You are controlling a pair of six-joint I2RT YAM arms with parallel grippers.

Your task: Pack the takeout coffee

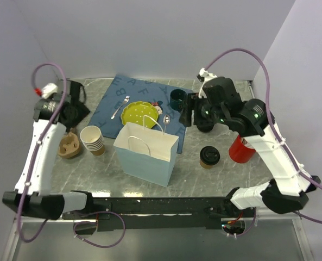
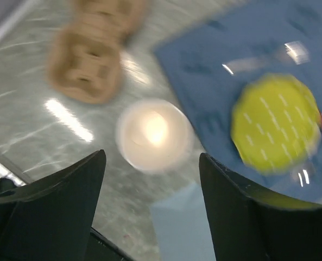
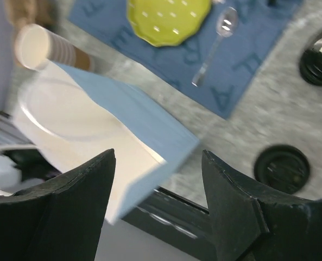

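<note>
Nearest you, both arm bases are bolted at the front edge of the table (image 1: 204, 179). Just behind them stands the light blue paper bag (image 1: 147, 152), upright with its mouth open and its handles up. To its right is the takeout coffee (image 1: 209, 156), upright on the bare tabletop with its black lid on. It is clear of the bag and near a red cup (image 1: 241, 149). Your left arm runs up the left side and bends inward. The left gripper (image 2: 152, 157) points down above the stack of tan paper cups (image 2: 154, 135), beside a cardboard cup carrier (image 2: 84, 65). Its fingers (image 2: 68, 206) are spread wide and hold nothing. Your right arm folds at the far right and reaches back-left. The right gripper (image 3: 158, 154) tilts down toward the bag from near the dark green mug (image 1: 178, 99), its fingers (image 3: 242, 206) likewise parted and empty. Farthest back lies the blue placemat (image 1: 129, 93), printed with large capital letters. An A and an L can be read in the right wrist view, and so can an E near the plate. On it rest a yellow-green plate (image 1: 138, 113), a fork (image 1: 119, 107) and a spoon (image 1: 166, 120).
</note>
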